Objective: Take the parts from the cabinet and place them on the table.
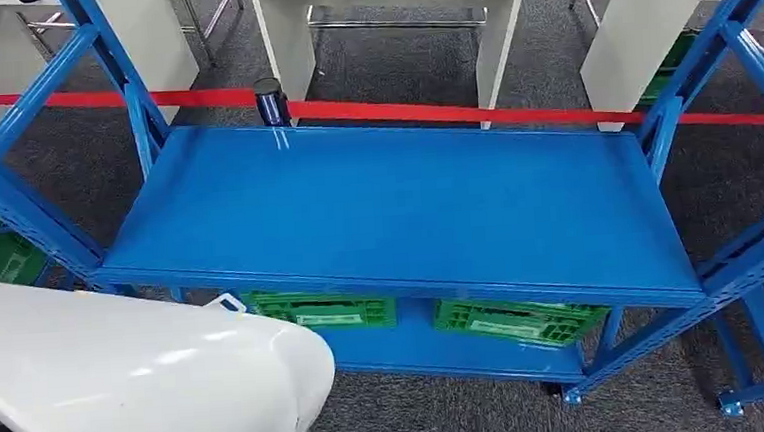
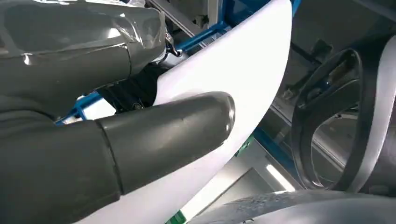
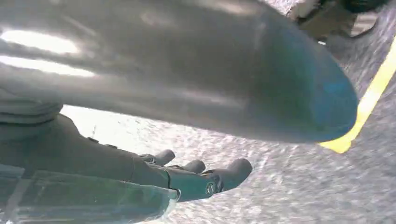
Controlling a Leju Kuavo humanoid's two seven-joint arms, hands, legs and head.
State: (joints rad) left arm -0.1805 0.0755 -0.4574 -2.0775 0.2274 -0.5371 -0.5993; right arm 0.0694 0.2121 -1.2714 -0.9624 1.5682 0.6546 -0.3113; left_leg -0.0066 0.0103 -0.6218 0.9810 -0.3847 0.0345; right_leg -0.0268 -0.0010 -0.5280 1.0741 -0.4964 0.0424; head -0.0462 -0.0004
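I am holding a long white curved part (image 1: pixel 137 376) in my left hand (image 2: pixel 116 154), thumb pressing across its face; it is filling the lower left of the head frame, its long axis pointing right, toward the blue rack (image 1: pixel 398 215). My right hand (image 3: pixel 187 177) is hanging with fingers spread, holding nothing

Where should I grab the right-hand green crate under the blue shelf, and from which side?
Take the right green crate by the top edge of its front wall, coming in level from the front. The blue shelf board lies close over it and covers most of its top, so reaching in from above is probably blocked. The front face is the part that is exposed.
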